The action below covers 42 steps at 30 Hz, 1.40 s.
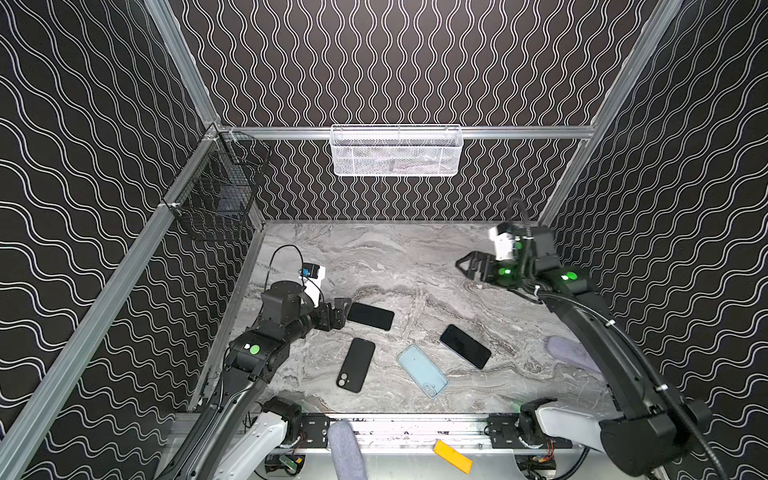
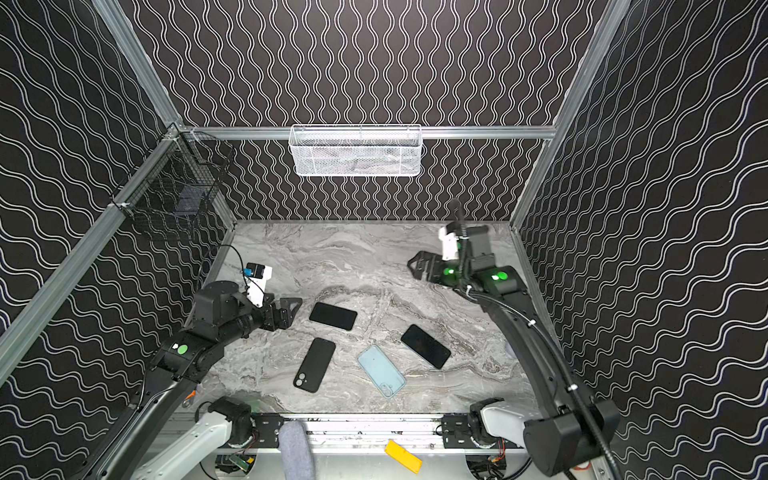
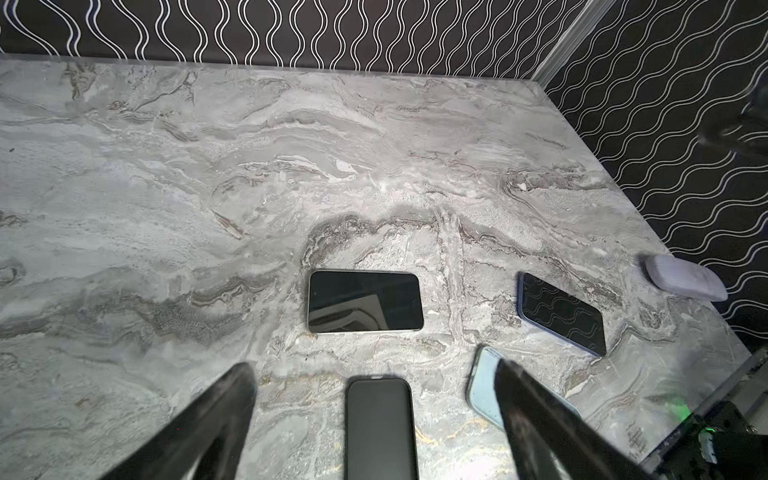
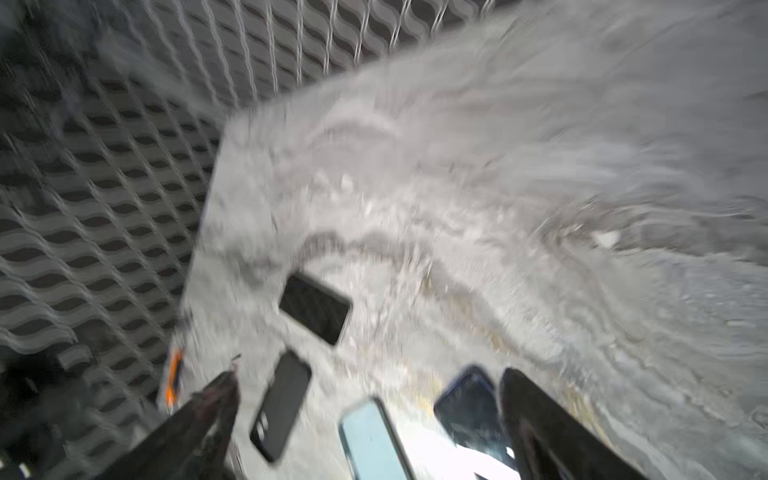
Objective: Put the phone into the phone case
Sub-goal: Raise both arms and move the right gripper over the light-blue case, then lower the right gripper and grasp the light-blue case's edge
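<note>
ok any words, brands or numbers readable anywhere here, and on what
None readable in any view.
left phone and right phone: screens dark, blank.
black case and light blue case: no brand or print shows.
yellow tag: no print visible.
Right wrist view: too blurred to read anything.

White mesh basket (image 1: 397, 151): hung on the rear rail, upper centre of frame. Black wire basket (image 1: 220, 195): left rail, centre left. Marble tabletop (image 1: 374, 257): centre. Yellow strip (image 1: 452, 456) and grey padded roll (image 1: 345, 446): bottom edge, apart.
</note>
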Each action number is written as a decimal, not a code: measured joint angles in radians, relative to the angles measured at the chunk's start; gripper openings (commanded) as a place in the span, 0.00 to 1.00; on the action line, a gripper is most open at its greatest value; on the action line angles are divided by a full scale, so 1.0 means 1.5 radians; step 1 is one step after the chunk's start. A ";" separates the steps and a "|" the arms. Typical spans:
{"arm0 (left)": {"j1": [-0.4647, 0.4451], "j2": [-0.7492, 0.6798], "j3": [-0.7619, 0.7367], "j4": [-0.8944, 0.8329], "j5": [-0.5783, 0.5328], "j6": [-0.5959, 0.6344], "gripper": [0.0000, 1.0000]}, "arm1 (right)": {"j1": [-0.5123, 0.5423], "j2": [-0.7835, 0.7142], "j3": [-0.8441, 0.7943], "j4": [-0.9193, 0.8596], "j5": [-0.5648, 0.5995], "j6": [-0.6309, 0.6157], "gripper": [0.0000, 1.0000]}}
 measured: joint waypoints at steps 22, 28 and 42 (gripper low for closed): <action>0.000 -0.090 0.005 -0.132 -0.076 -0.045 0.95 | 0.372 0.225 -0.085 -0.040 0.117 -0.147 0.86; 0.000 -0.092 -0.014 -0.133 -0.131 -0.063 0.95 | 0.373 0.288 -0.017 0.004 0.132 -0.120 0.90; 0.000 -0.091 -0.031 -0.135 -0.133 -0.126 0.94 | 0.377 0.304 -0.037 -0.009 0.102 -0.170 0.68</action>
